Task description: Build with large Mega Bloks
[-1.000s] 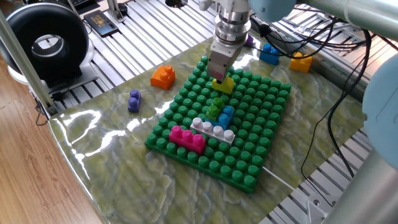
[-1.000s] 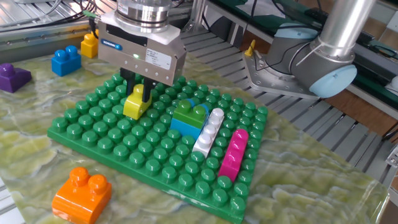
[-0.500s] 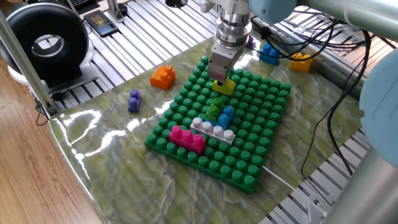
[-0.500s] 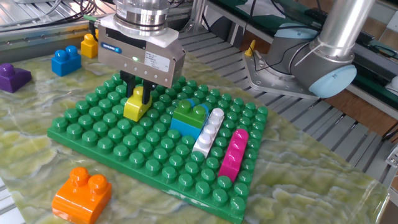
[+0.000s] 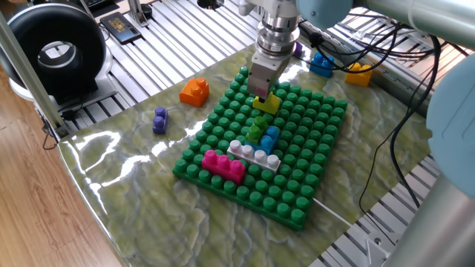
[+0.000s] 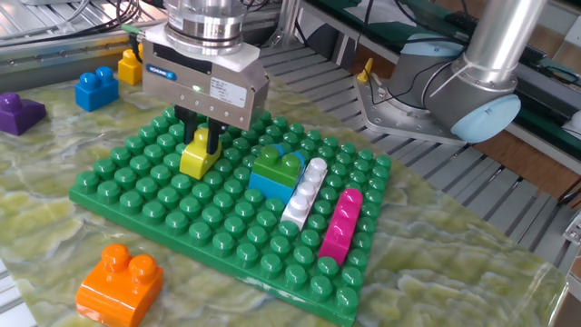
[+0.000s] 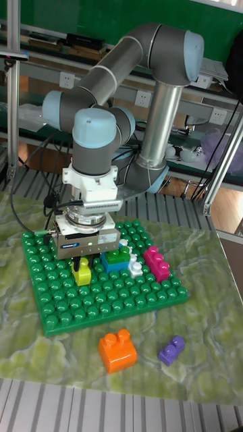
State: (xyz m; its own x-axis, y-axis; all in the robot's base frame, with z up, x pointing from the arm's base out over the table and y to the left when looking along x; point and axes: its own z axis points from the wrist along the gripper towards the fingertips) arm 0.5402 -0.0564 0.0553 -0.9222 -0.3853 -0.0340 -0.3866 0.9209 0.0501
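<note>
The gripper [image 6: 203, 145] has barely moved over the last second — its body sits in nearly the same place in both fixed views — and the yellow brick [image 6: 199, 155] stays put on the baseplate [image 6: 136, 213].

Nearest in the other fixed view, an orange brick [image 6: 119, 283] lies on the mat [image 6: 36, 236] just off the baseplate's front edge; the tall fixed view shows a small purple brick [image 7: 171, 349] beside it. On the baseplate, a magenta brick [image 6: 341, 223] and a white brick [image 6: 305, 193] lie side by side, a row of studs between them. Next to the white one, a green brick [image 6: 275, 166] sits on top of a blue brick [image 6: 266, 187].

Further back stands the yellow brick, seated upright on the baseplate studs. The fingers [image 6: 214, 137] reach down around its top, one on each side, the jaws narrow — they grip the brick.

Beyond the baseplate, off to the far left, a second blue brick [image 6: 95, 89], a second yellow brick [image 6: 132, 65] and a second purple brick [image 6: 18, 113] lie well apart from the build.
</note>
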